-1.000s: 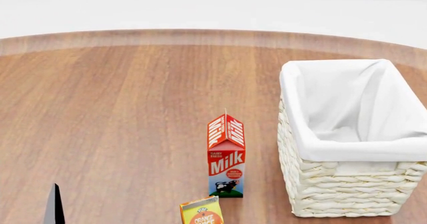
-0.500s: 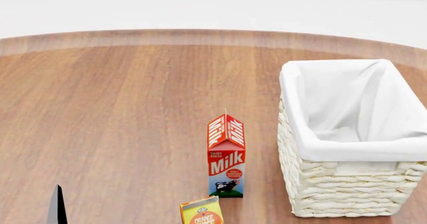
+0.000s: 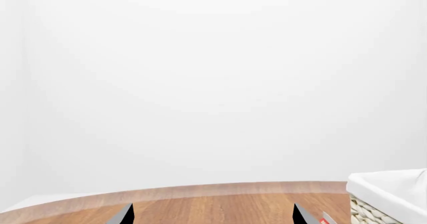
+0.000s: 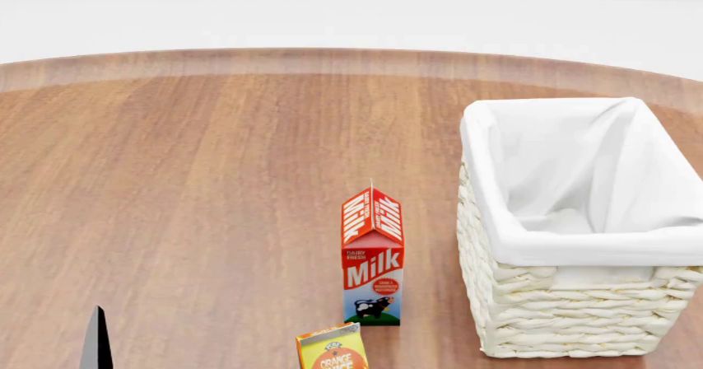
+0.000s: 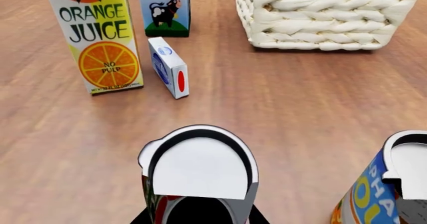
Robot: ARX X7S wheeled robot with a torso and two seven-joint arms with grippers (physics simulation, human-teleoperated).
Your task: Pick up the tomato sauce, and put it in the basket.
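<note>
On the brown wooden table [image 4: 197,204] stands the large cream-white woven wicker basket [image 4: 571,319] with a white cloth lining folded over its rim. Just beside it stands an upright red milk carton [image 4: 373,258], and near that carton the top of a yellow orange juice carton [image 4: 329,348] shows.

In the right wrist view the small tin can of tomato sauce [image 5: 199,171] with a silver top is very close to the camera, between the dark fingers of the right gripper [image 5: 199,215]. I cannot tell if the jaws press on it or stand loose. Beside it stands a blue-and-yellow labelled can [image 5: 390,194]. A small white and blue box [image 5: 168,67] lies near the juice carton. The basket is well apart from the sauce.

The left gripper [image 3: 212,216] hangs above the table with its two dark fingertips [image 3: 123,215] wide apart, holding nothing.
</note>
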